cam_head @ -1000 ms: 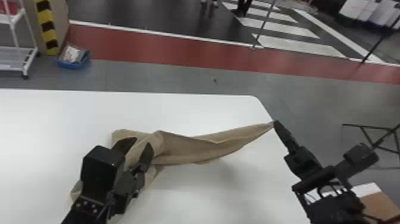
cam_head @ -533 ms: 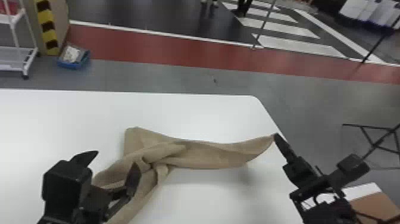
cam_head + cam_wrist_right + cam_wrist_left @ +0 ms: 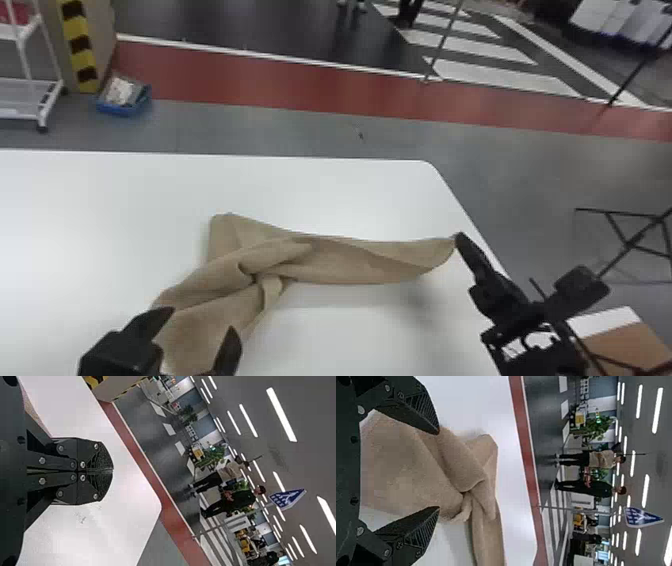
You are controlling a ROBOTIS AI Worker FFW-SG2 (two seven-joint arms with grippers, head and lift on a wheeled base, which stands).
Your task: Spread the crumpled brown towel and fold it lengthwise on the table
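Head view: my left gripper (image 3: 202, 320) gapes at the brown towel's (image 3: 345, 260) near-left part on the table (image 3: 100, 210); my right gripper (image 3: 457, 238) pinches its right end. Far left stand a blue bin (image 3: 122, 107) and white cart (image 3: 19, 114); left wrist view: a white-marked blue sign (image 3: 643, 517).

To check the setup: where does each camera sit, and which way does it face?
Head view: on head, forward and down to the towel; left claw, right claw.
Left wrist view: left wrist, across the towel; left claw open.
Right wrist view: right wrist, across the table; right claw shut.
Both wrist views share the red strip.
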